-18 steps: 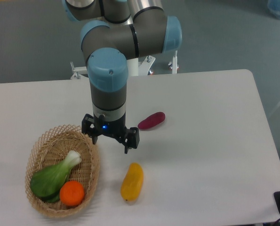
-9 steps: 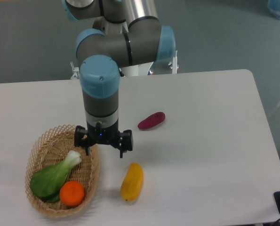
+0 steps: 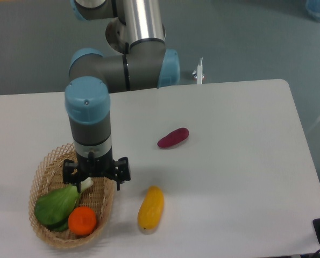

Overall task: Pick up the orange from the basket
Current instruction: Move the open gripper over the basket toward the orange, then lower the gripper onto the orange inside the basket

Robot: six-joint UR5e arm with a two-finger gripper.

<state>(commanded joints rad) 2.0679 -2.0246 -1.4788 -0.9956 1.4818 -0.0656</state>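
Gripper (image 3: 96, 180) has moved left and toward the camera since the earlier frames, from beside the basket rim to over the basket (image 3: 45, 165) itself, now above the pale stalk of the bok choy (image 3: 58, 201). Its two fingers stand spread apart with nothing between them, so it's open. Count: one orange (image 3: 82, 221), sitting in the near end of the basket, touching the bok choy leaves, in front of and below the gripper, not contacted. One bok choy, also in the basket. On the desk (image 3: 240, 161) outside the basket: one yellow-orange mango (image 3: 150, 208) just to the right of the basket, one purple sweet potato (image 3: 173, 137) farther back and right. Both well apart from the orange.
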